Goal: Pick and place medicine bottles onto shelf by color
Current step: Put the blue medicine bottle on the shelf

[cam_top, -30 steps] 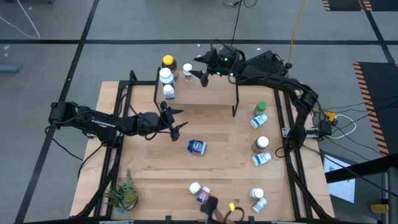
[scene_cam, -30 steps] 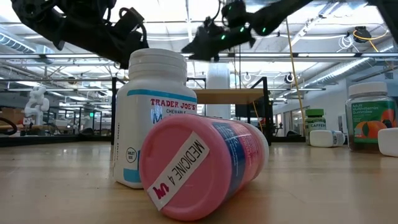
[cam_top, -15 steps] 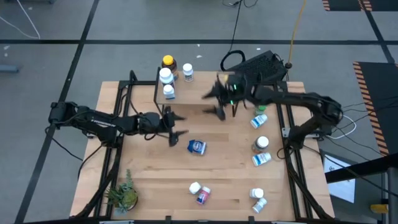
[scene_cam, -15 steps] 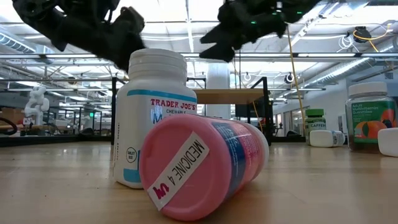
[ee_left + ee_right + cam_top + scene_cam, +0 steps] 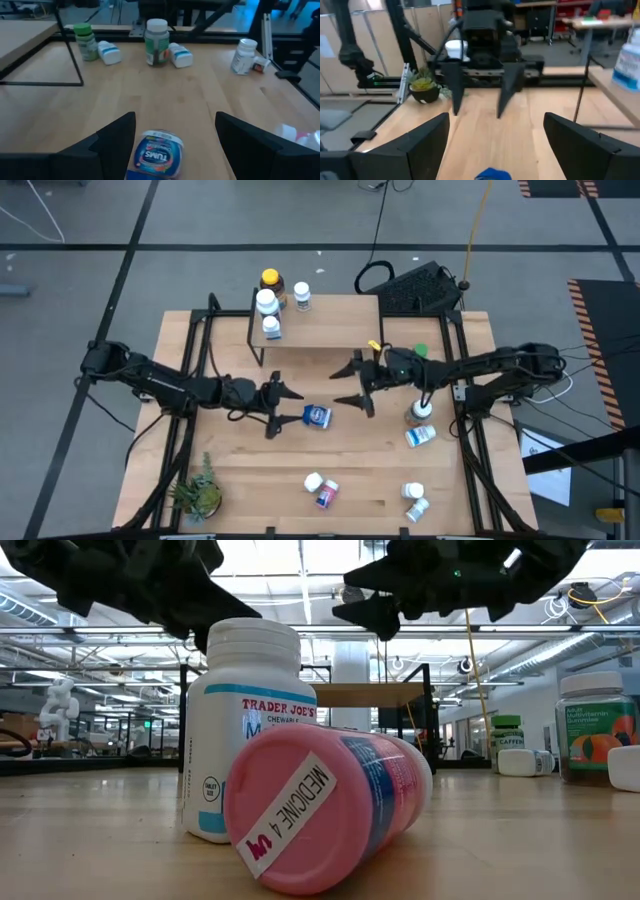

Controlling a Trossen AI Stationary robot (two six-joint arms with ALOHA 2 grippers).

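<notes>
A blue bottle (image 5: 316, 416) lies on its side at the table's middle; it also shows in the left wrist view (image 5: 157, 155) and the right wrist view (image 5: 492, 175). My left gripper (image 5: 283, 408) is open just to its left, fingers on either side of it and apart from it. My right gripper (image 5: 358, 386) is open above and to the right of the bottle, facing the left gripper. The shelf (image 5: 330, 330) stands at the far side with an amber yellow-capped bottle (image 5: 270, 280) and three white bottles (image 5: 266, 302) upright on it.
A green-capped bottle (image 5: 418, 352), a white-capped jar (image 5: 420, 412) and lying white bottles (image 5: 421, 436) are at the right. A white bottle (image 5: 313, 481) stands and a pink one (image 5: 326, 496) lies near the front, two more white ones (image 5: 414, 500) at front right. A potted plant (image 5: 197, 492) stands front left.
My right gripper has come from above the shelf's far edge toward the table's near edge and down, and has turned toward the left gripper; it now hangs beside the blue bottle. My left gripper has moved toward the near edge and the blue bottle.
</notes>
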